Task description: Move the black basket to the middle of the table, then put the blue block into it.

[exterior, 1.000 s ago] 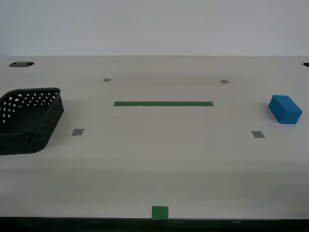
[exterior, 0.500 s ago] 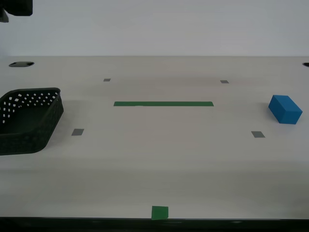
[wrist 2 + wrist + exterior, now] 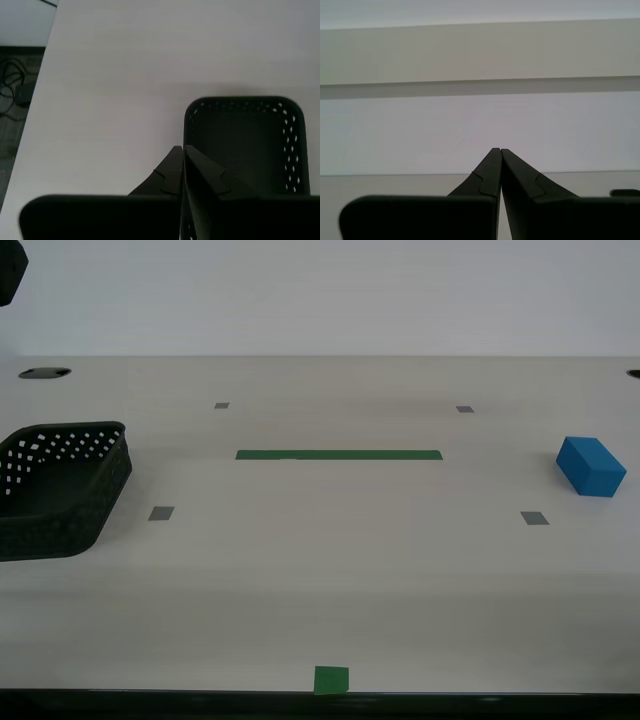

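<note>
A: Where do the task objects sit?

B: The black basket point(image 3: 58, 488) is at the exterior view's far left, partly cut by the frame edge, empty. The blue block point(image 3: 591, 466) is at the far right, well apart from it. The table point(image 3: 330, 580) middle, by the green tape strip point(image 3: 338, 454), is bare. Neither step is done.

A: Gripper states?

B: My second gripper point(image 3: 182, 150) hangs above the basket's near wall, fingertips pressed together, holding nothing. My first gripper point(image 3: 496, 151) is likewise closed and empty, pointed at the wall, away from the table.

A: Reasoning?

B: My judgement: the second arm is lined up over the rim to take the basket first; its jaws must open before any grasp.
</note>
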Motion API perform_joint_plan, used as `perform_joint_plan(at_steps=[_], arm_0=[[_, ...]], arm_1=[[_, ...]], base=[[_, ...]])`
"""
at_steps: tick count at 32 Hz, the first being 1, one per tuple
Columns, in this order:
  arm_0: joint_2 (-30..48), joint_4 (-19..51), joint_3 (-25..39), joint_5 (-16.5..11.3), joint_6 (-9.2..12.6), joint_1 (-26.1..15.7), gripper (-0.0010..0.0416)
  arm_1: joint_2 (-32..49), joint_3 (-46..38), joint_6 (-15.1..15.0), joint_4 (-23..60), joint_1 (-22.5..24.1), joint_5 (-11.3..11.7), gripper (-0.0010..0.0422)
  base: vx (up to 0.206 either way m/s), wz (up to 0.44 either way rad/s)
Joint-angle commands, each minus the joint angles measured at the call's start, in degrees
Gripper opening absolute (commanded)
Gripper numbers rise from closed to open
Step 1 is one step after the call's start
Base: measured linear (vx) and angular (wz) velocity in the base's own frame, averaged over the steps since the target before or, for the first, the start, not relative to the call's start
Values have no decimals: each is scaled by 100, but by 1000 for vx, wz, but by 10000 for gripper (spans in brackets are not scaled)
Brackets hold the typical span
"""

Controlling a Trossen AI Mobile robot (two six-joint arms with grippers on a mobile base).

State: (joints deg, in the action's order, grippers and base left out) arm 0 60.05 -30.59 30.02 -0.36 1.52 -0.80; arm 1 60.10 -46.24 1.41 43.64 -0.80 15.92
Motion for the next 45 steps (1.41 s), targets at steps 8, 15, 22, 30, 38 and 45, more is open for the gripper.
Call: perform_joint_plan(at_steps=[8,15,22,30,38,45], arm_0=[[0,-15,2,-2,48,-55,1],[0,2,4,-2,50,-212,0],[-2,66,2,-2,48,-267,1],[-2,63,4,-2,48,-302,1],[0,66,4,-2,48,-313,0],[0,63,2,-2,48,-319,1]], arm_1=[[538,448,483,55,-452,-1073,0],[1576,466,317,-741,-599,-1056,0],[1696,468,319,-1150,-798,-463,56],[2481,476,243,-960,-1080,-1115,218],[3679,472,310,-1600,-1086,-1213,297],[4052,472,310,-1926,-1093,-1204,225]], base=[[0,0],[0,0],[0,0],[0,0],[0,0],[0,0]])
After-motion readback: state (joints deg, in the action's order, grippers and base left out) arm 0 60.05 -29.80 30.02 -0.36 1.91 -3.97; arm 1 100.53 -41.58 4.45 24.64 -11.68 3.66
